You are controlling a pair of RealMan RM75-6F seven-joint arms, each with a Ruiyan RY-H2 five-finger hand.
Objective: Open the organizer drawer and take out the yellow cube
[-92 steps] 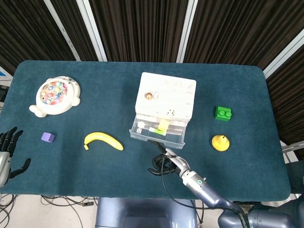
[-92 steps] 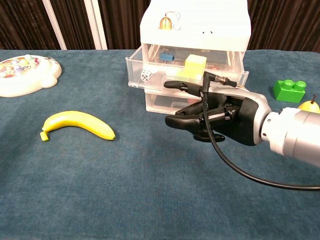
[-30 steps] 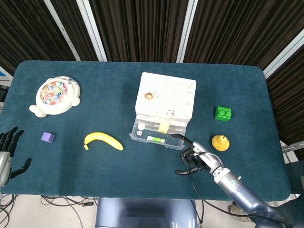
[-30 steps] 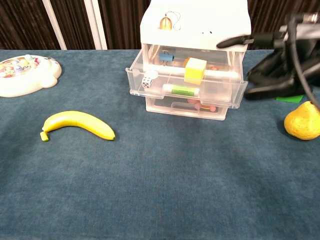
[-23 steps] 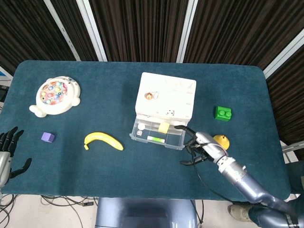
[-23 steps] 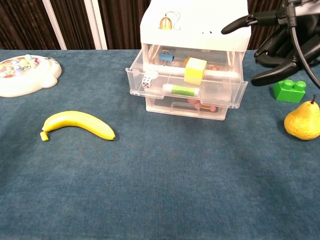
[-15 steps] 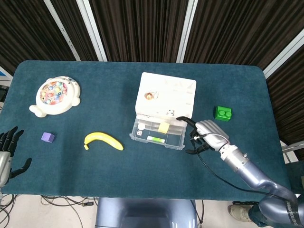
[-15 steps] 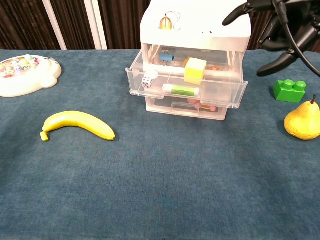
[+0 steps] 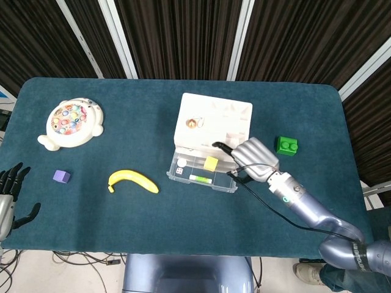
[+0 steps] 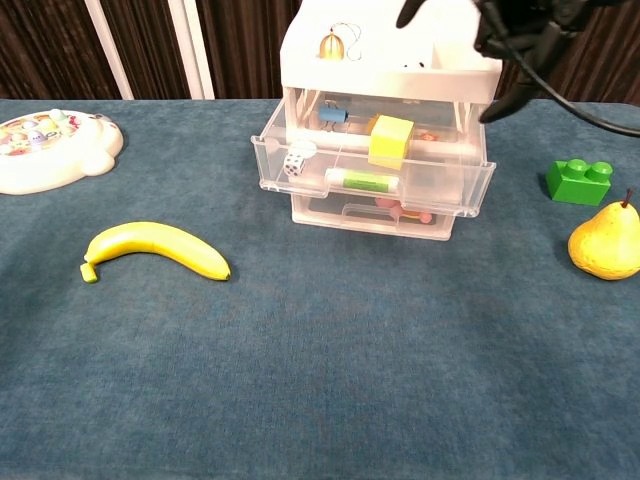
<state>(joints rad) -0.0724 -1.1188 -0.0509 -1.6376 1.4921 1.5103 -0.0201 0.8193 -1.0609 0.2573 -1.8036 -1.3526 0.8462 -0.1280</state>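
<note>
Overhead, the white organizer point(image 9: 212, 128) sits mid-table with its top drawer point(image 9: 202, 171) pulled out toward the robot. The yellow cube point(image 9: 211, 163) lies inside that drawer, next to a white die point(image 9: 179, 171) and a green-and-white stick point(image 9: 201, 178). The right hand point(image 9: 252, 157) hovers over the drawer's right end, just beside the cube, fingers spread and holding nothing. The left hand point(image 9: 7, 194) is at the table's near-left edge, far from the organizer, fingers apart and empty. Left of the organizer lie a banana point(image 9: 132, 180), a purple cube point(image 9: 61, 176) and a round toy point(image 9: 70, 122); to its right sits a green brick point(image 9: 286, 145).

From the chest, the drawer point(image 10: 375, 175) juts out from the organizer point(image 10: 391, 48), with the cube point(image 10: 390, 141) resting in its middle. Dark fingers of the right hand point(image 10: 505, 35) hang above the organizer's top right corner, touching nothing. A pear point(image 10: 604, 246) and the green brick point(image 10: 579, 181) are off to the organizer's right, the banana point(image 10: 156, 250) to its left.
</note>
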